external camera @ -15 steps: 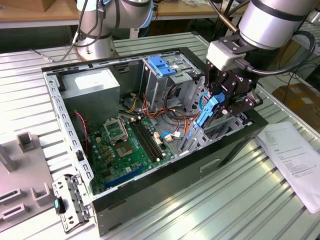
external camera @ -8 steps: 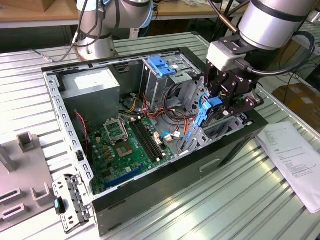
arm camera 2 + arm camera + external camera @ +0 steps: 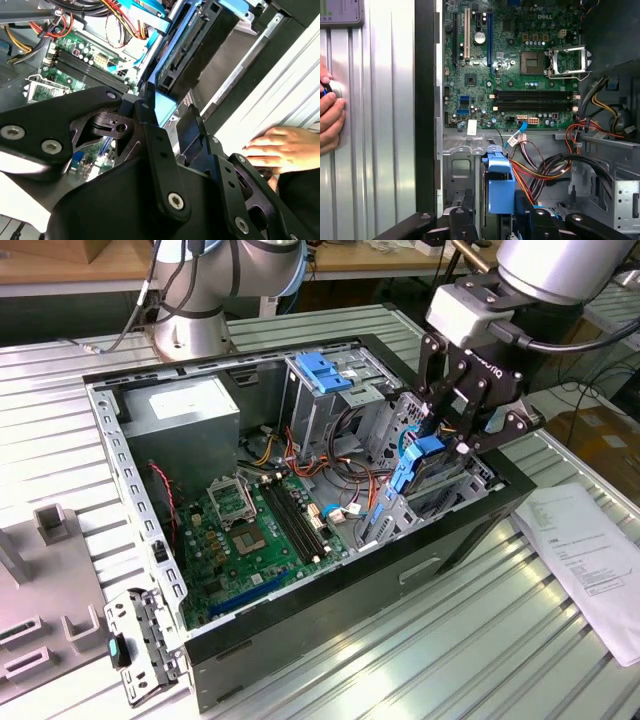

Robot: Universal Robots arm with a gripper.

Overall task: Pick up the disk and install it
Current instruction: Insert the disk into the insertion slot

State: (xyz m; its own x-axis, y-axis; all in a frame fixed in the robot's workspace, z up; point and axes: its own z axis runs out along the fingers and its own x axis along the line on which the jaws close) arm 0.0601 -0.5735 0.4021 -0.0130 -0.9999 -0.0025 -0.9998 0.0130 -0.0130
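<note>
At the corner of the open case nearest the exterior view's right, the flat silver disk (image 3: 425,458) in its bright blue plastic carrier rail stands on edge and tilted, its lower end down among the grey metal bay walls there. The black gripper (image 3: 447,436) is part open just above it. In both wrist views the two black fingers (image 3: 462,220) sit part open on opposite sides of the disk (image 3: 501,192), with a gap between its carrier and one finger. In the second wrist view one finger lies against the blue edge and the dark underside of the disk (image 3: 195,55) runs away from it.

Just beside the disk, a bundle of red and orange cables (image 3: 540,170) loops toward the green motherboard (image 3: 520,65) on the floor of the black-and-grey computer case (image 3: 300,630). A grey metal drive cage (image 3: 335,405) with a blue plastic latch (image 3: 322,370) stands farther in. The case rests on a ribbed aluminium table (image 3: 450,640). A person's hand (image 3: 280,150) lies on the table beside the case wall, and a white printed sheet of paper (image 3: 590,550) lies near the exterior view's right edge.
</note>
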